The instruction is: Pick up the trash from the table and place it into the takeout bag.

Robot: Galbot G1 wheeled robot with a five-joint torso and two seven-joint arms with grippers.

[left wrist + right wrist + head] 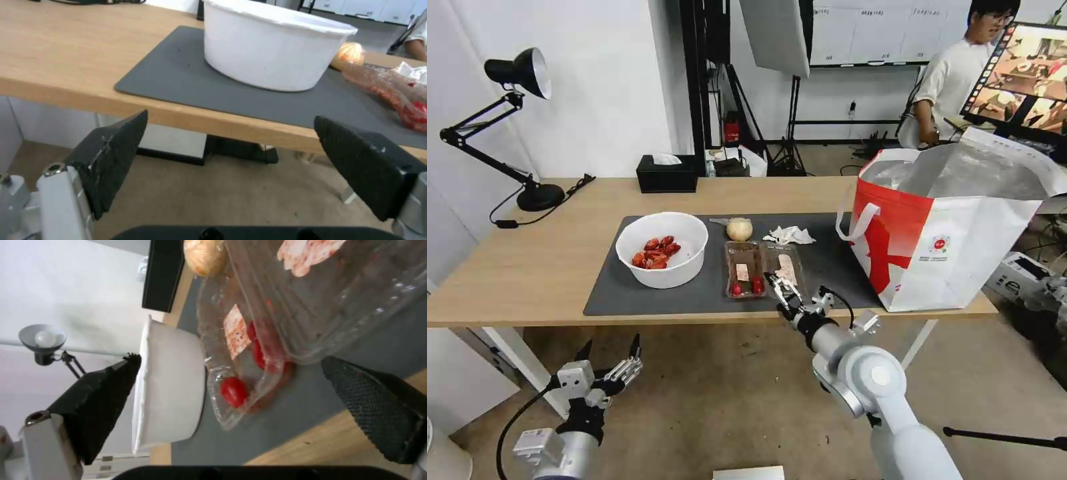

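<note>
My right gripper [779, 285], fingers spread, reaches the clamshell tray [762, 267] at six o'clock for gripping; my left gripper [610, 357] waits open just off the table's near edge.

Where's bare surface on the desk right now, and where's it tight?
Free: light wood left of the mat, between the lamp base and the bowl; also the back strip beside the tissue box. Crowded: mid-mat, where the wrapped ball, tissue and clamshell tray cluster, right claw at its near edge, takeout bag filling the right end.
</note>
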